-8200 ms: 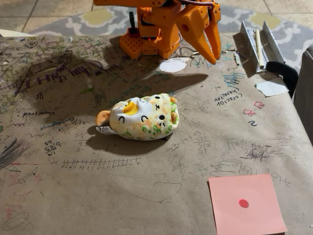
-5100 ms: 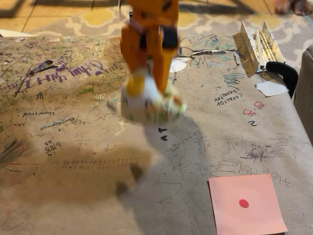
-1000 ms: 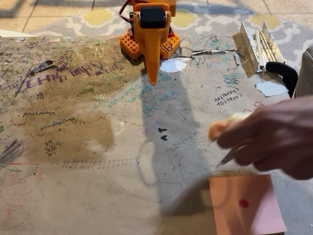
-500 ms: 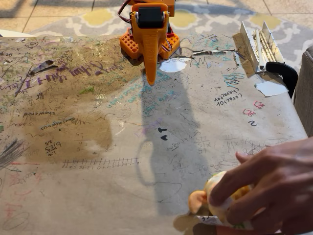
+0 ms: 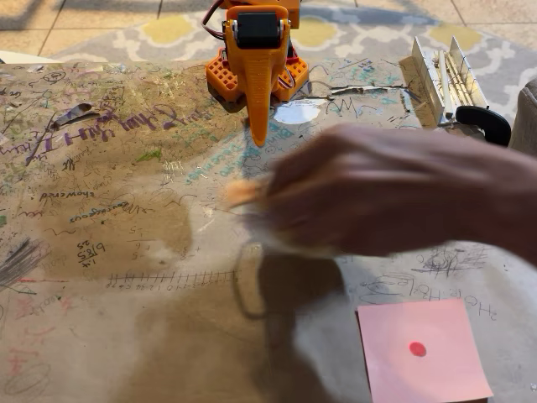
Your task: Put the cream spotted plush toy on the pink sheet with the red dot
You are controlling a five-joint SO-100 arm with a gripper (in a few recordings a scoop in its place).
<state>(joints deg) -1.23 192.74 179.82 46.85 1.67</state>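
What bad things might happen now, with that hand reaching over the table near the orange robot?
1. The person's blurred hand is sweeping across the paper-covered table, close in front of the orange end effector; they might collide if the arm starts moving.
2. The hand seems to carry something cream and orange, too blurred to identify. The square pink sheet with the red dot lies bare, so the plush may need picking up anew.

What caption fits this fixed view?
A blurred hand carries the plush over the table, away from the pink sheet.

A person's motion-blurred hand (image 5: pixel 377 193) covers nearly all of the cream plush toy; one smeared orange ear (image 5: pixel 242 192) shows.
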